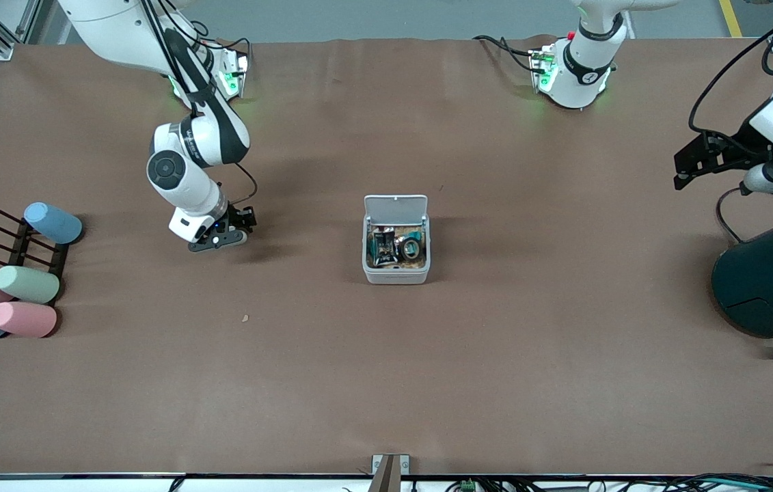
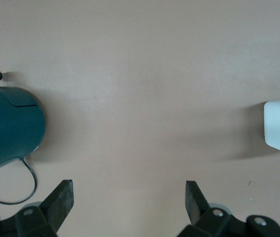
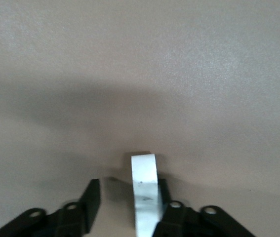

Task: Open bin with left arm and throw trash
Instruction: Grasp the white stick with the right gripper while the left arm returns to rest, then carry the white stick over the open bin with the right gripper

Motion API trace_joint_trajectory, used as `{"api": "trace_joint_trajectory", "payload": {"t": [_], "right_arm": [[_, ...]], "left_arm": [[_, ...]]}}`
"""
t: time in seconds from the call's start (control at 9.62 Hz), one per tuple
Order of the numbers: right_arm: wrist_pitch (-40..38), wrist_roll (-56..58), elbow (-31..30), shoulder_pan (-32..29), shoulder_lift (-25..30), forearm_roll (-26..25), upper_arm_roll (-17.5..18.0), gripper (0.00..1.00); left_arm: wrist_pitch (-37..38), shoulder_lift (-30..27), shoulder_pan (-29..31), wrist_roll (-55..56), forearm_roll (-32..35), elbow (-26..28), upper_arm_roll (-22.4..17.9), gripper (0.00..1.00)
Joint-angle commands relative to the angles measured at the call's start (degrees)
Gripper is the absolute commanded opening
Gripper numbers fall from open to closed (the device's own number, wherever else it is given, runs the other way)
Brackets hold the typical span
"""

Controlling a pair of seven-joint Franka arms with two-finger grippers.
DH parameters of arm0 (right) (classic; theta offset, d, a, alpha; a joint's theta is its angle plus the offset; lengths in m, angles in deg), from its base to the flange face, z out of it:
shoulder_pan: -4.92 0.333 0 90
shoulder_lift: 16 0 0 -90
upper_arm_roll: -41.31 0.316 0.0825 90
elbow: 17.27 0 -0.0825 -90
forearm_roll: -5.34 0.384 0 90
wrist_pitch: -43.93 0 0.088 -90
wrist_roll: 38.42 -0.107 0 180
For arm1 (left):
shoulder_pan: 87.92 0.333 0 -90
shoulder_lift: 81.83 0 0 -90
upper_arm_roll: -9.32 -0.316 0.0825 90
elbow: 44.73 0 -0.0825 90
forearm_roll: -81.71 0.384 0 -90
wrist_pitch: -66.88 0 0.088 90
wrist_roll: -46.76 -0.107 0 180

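Electronic parts sit in the open white box, frame centre. Right tool (image 1: pixel 239 229), left of centre, low over the worktop (image 1: pixel 386 383), fingers spread around the white block (image 3: pixel 144 190), not clamped: close squarely before lifting. Left tool (image 2: pixel 127 207), far right, wide open, empty, waiting beside the teal cylinder (image 1: pixel 772 277). Path looks clear.
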Motion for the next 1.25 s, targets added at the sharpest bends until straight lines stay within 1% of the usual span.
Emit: {"api": "trace_joint_trajectory", "payload": {"t": [0.0, 0.1, 0.21, 0.31, 0.42, 0.52, 0.62, 0.83, 0.94, 1.04, 1.14], "right_arm": [[0.9, 0.3, -1.0, -1.5, 0.2, -0.3, 0.4, 0.00], [0.2, -1.1, 0.1, -2.2, 0.9, 0.0, 0.4, 0.00], [-5.3, -6.5, 3.9, -3.0, 3.4, 0.2, 0.6, 0.00], [-16.3, -12.6, 11.0, -2.4, 4.9, 0.4, 1.1, 0.00], [-26.7, -19.9, 20.9, 0.4, 4.6, 1.0, 1.2, 0.00], [-31.2, -26.9, 28.5, 3.8, 4.3, 2.0, 1.1, 0.00], [-31.3, -34.6, 35.3, 8.6, 1.6, 3.3, 1.1, 0.00], [-31.0, -48.6, 51.2, 15.2, -9.9, 3.3, 1.0, 0.00], [-31.0, -51.5, 56.0, 17.0, -14.2, 3.3, 1.0, 0.00], [-31.0, -53.1, 58.9, 19.2, -17.8, 3.2, 1.0, 0.00], [-30.0, -53.2, 59.4, 20.7, -19.5, 2.9, 1.0, 0.00]], "left_arm": [[-0.8, 0.0, 0.2, 0.3, 0.7, 0.2, -0.1, 1.00], [-0.8, 0.1, 0.3, 0.4, 0.7, 0.2, -0.2, 1.00], [-0.8, 0.1, 0.4, 0.3, 0.7, 0.1, -0.2, 1.00], [-0.8, 0.1, 0.4, 0.2, 0.7, 0.1, -0.2, 1.00], [-0.8, 0.1, 0.4, -0.3, 0.7, 0.1, -0.3, 1.00], [-0.8, 0.1, 0.5, -0.3, 0.7, 0.1, -0.3, 1.00], [-0.8, 0.1, 0.5, -0.1, 0.7, 0.1, -0.3, 1.00], [-0.8, 0.1, 0.4, -0.1, 0.7, 0.1, -0.3, 1.00], [-0.8, 0.1, 0.4, 0.1, 0.7, 0.1, -0.3, 1.00], [-0.8, 0.1, 0.3, 0.3, 0.7, 0.1, -0.3, 1.00], [-0.8, 0.1, 0.2, 0.3, 0.7, 0.1, -0.3, 1.00]]}}
